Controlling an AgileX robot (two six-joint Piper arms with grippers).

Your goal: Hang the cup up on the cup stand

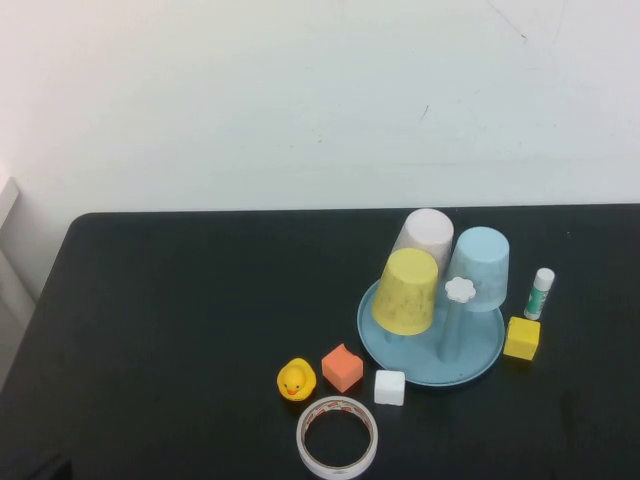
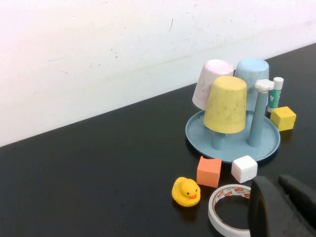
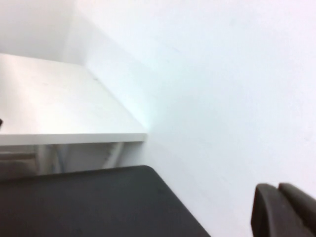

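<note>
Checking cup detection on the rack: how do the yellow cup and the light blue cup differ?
The yellow plastic tumbler sits on the near-left peg of the light blue round cup stand; the light blue plastic tumbler is behind and to its right. The yellow one looks speckled, the blue one plain. Both are upside down on pegs, tapered and handleless. The left pincer hangs shut near the tape roll; the right pincer faces the wall.
</note>
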